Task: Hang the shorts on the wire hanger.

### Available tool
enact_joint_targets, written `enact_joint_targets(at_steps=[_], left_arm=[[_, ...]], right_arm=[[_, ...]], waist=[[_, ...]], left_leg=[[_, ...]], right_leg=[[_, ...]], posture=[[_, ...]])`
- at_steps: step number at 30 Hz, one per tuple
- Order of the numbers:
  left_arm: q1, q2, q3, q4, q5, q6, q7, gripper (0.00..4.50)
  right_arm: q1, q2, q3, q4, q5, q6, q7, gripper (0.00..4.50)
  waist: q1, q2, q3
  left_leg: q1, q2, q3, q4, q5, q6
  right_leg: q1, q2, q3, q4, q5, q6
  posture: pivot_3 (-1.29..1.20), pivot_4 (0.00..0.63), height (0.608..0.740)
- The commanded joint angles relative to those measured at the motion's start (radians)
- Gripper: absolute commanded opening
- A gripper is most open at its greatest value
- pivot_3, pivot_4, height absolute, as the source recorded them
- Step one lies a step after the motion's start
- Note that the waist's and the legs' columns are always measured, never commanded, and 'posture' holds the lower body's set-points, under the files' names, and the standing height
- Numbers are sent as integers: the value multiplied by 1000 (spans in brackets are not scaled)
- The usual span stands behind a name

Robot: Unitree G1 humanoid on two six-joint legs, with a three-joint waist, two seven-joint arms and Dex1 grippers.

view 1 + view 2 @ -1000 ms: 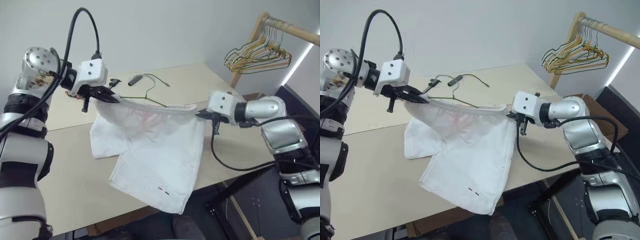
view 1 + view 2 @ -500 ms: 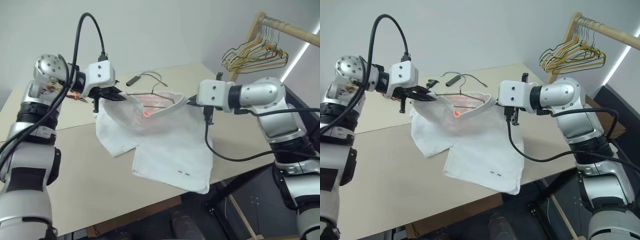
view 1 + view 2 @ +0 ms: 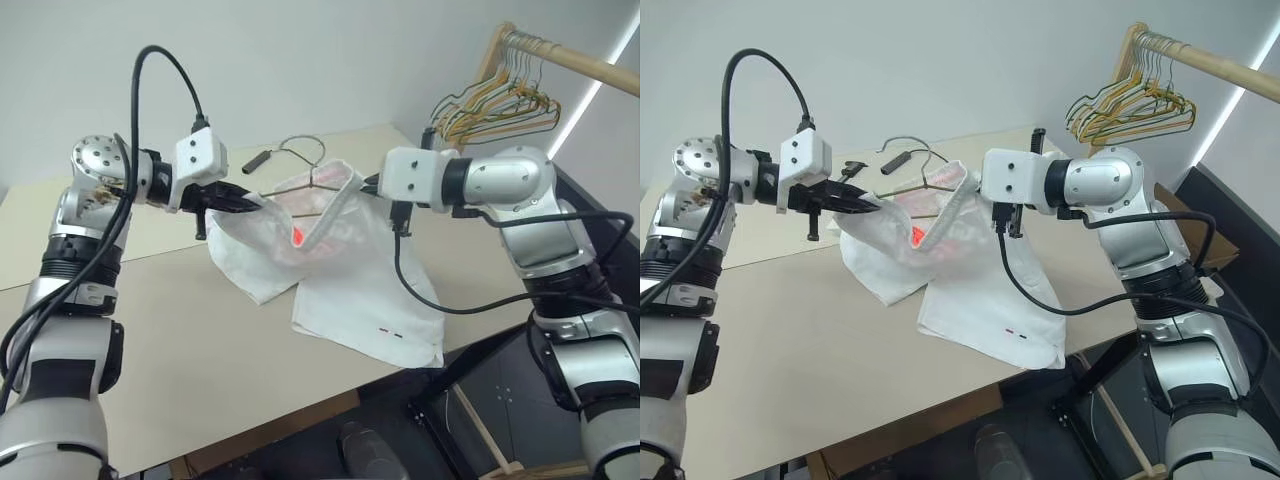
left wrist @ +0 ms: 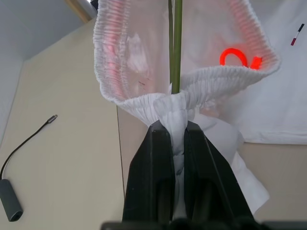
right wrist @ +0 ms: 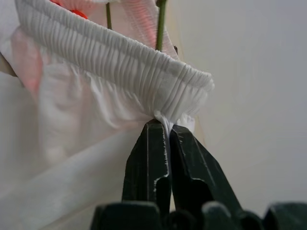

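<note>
The white shorts [image 3: 360, 290] hang over the table between my two grippers, their legs trailing on the tabletop. My left gripper [image 3: 256, 201] is shut on one end of the gathered waistband [image 4: 175, 103]. The right gripper [image 3: 372, 185] is shut on the other end [image 5: 165, 125]. The waistband sags open between them. The wire hanger [image 3: 312, 176] lies behind the shorts, its hook [image 3: 300, 143] pointing toward the far table edge. Its thin wire [image 4: 177, 48] runs into the open waistband. A red glow [image 3: 297, 236] shows through the cloth.
A wooden clothes rack [image 3: 560, 55] with bunched tan, yellow and green hangers [image 3: 495, 105] stands at the back right. A dark cable with a small plug [image 3: 265, 157] lies on the beige table [image 3: 180, 340] near the hanger hook. The table's near edge runs under the shorts' hem.
My right gripper has moved left and up toward the left one. The waistband, stretched taut before, now sags into an open loop. The shorts' legs have shifted right and back on the table.
</note>
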Motion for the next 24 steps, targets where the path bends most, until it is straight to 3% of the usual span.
enact_joint_targets(at_steps=[1, 3, 15, 24], left_arm=[[3, 7, 49, -35, -36, 8, -2, 0], [10, 12, 58, -38, -45, 11, -15, 0], [37, 26, 82, -64, -75, 20, -71, 0], [6, -7, 69, -17, -80, -21, -123, 0]], right_arm=[[-10, -19, -7, 20, -16, -64, 3, 1609], [-9, -19, -7, 55, -26, -77, -1, 2259], [1, 39, -86, 197, 105, 0, 16, 2259], [-11, 34, -97, 177, 264, 34, 201, 2259]], waist=[[-2, 0, 0], [-3, 0, 0], [-26, 0, 0], [-28, 0, 0]], left_leg=[[0, 0, 0, 0, 0, 0], [0, 0, 0, 0, 0, 0], [2, 0, 0, 0, 0, 0], [2, 0, -1, 0, 0, 0]], right_leg=[[0, 0, 0, 0, 0, 0], [0, 0, 0, 0, 0, 0], [2, 0, 0, 1, 0, 0], [3, -1, 0, 0, 0, 0]], posture=[[-265, 0, 740], [-265, 0, 740], [-259, 0, 740], [-261, 0, 740]])
